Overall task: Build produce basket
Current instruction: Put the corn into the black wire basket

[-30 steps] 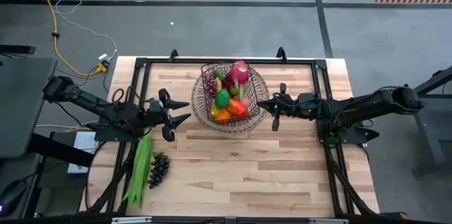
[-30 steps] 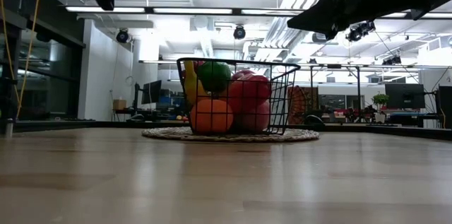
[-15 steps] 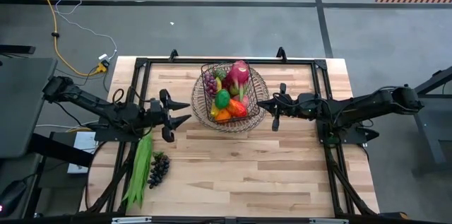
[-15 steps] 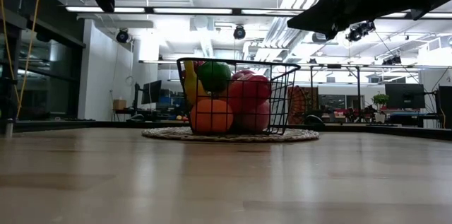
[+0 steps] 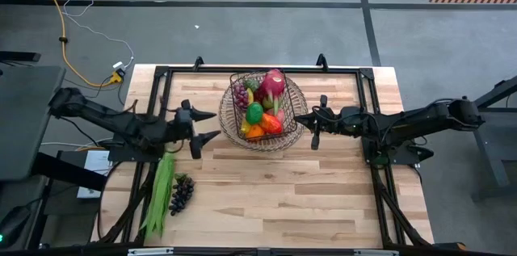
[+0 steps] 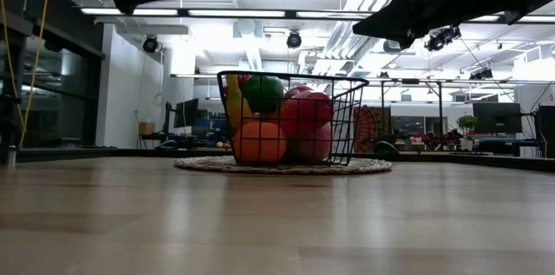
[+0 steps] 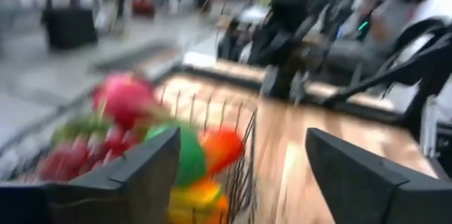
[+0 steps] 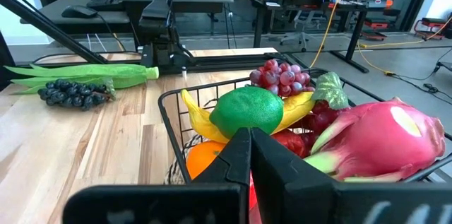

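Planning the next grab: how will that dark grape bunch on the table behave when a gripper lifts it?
The dark grapes look like a loose cluster of small round beads, so they will probably sag and dangle rather than stay stiff. A pinch may slip off single berries. Lying flat beside the green-husked corn, they seem unlikely to roll if nudged.

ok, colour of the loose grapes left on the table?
Dark blue-black grapes, clearest in the right wrist view.
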Controlling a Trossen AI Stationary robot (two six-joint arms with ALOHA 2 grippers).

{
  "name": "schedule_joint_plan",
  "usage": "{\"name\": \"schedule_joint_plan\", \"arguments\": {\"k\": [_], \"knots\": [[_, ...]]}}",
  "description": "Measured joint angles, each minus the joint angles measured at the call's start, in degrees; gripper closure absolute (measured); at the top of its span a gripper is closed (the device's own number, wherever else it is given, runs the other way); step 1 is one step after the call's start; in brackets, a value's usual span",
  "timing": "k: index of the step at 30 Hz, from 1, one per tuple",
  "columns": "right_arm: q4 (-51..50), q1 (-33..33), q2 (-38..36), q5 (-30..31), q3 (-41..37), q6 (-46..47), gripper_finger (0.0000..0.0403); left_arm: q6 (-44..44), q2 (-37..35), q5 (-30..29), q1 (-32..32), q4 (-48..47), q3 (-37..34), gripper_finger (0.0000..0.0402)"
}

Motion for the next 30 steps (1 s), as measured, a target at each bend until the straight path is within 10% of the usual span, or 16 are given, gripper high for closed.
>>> {"name": "schedule_joint_plan", "arguments": {"k": [6,11,30], "knots": [[0.0,-0.01,0.01,0.0,0.0,0.0,0.0402,-26.42,2.3,-1.17,3.81,-36.31,10.54,0.0075],[0.02,-0.01,0.01,0.0,0.0,0.89,0.0402,-44.35,6.27,10.22,5.59,-56.59,12.78,0.0075],[0.01,-0.01,0.0,0.02,0.0,0.9,0.0402,-61.14,31.7,31.23,-3.62,-75.3,12.83,0.008]]}}
